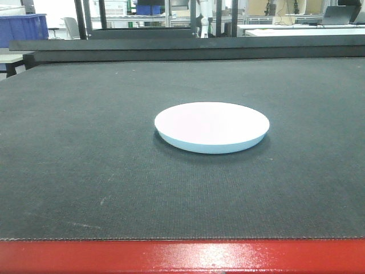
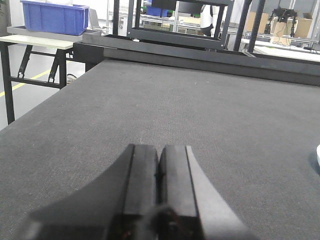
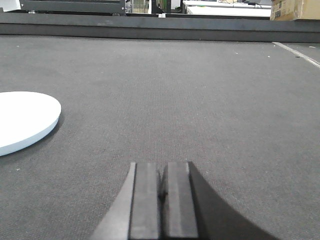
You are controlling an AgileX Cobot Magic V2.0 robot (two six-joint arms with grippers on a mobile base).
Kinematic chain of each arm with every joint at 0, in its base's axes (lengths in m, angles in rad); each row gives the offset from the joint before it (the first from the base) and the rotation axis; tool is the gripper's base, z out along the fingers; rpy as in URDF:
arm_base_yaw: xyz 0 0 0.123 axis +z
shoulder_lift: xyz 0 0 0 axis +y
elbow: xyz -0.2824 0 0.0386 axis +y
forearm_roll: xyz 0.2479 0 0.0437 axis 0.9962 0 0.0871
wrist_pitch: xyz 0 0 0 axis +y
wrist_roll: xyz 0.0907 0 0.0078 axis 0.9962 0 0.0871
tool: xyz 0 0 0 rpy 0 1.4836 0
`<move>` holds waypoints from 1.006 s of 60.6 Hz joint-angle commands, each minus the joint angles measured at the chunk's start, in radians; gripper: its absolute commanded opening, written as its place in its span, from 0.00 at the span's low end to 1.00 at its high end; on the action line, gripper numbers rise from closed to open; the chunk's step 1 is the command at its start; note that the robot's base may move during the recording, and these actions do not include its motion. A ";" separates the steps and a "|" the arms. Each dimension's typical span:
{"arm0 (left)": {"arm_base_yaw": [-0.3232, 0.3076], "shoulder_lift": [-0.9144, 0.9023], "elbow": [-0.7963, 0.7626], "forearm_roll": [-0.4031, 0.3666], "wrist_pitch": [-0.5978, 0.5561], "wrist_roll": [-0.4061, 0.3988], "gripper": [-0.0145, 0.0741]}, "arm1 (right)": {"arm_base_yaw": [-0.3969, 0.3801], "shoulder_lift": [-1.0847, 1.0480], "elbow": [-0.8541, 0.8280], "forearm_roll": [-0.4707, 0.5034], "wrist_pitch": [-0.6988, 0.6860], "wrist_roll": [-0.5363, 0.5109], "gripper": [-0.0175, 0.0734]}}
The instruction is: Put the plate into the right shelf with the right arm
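Closest in, the right gripper (image 3: 162,172) hangs low over the dark mat (image 1: 85,171). Its two pads are pressed flat together with nothing between them. The left gripper (image 2: 159,155) is the same, clenched on nothing. Both sit over the near part of the table (image 1: 182,257), just inside its red front edge.

Further in lies the plate (image 1: 211,127), flat and right way up near the middle of the mat. It is a little right of centre in the front view and well apart from every edge. In the right wrist view it is ahead and to the left of the right gripper, not touching it. In the left wrist view only a sliver shows at the right border.

A raised black rail (image 1: 171,48) runs along the far edge. Beyond the far left corner, a blue bin (image 2: 55,17) stands on a side table (image 2: 35,41). I cannot pick out the right shelf in these views.

The task looks barely started. The plate is untouched, so opening the right gripper, reaching across, gripping the rim, lifting, carrying to the shelf and letting go all remain.
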 commanded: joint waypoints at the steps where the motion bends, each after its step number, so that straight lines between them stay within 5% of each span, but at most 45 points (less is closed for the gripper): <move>1: -0.004 -0.010 0.000 0.000 -0.089 -0.006 0.11 | -0.003 -0.014 -0.004 0.004 -0.084 0.000 0.25; 54: -0.004 -0.010 0.000 0.000 -0.089 -0.006 0.11 | -0.003 -0.014 -0.013 0.004 -0.194 0.000 0.25; 61: -0.004 -0.010 0.000 0.000 -0.089 -0.006 0.11 | -0.003 -0.001 -0.115 0.004 -0.102 0.001 0.25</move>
